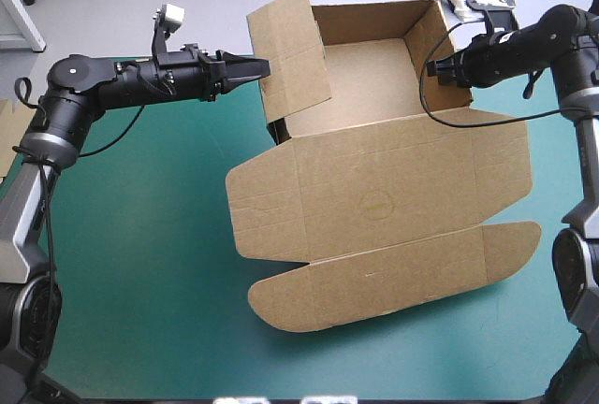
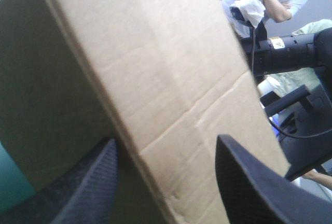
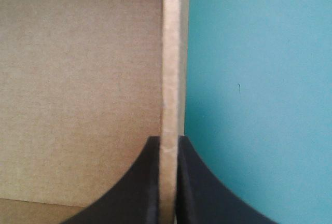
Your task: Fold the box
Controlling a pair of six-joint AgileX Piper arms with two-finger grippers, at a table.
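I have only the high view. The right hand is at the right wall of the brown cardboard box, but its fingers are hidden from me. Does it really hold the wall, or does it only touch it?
Observer: It holds it. In the right wrist view the right hand is shut on the edge of the brown cardboard box wall. One black finger is on the inside face and the other is on the outside face, toward the teal-green cover.
Operator: Thank you. And the other arm, is it shut also?
Observer: No. In the left wrist view the left hand is open. Its fingers stand apart, with the edge of the raised side flap between them, not clamped.
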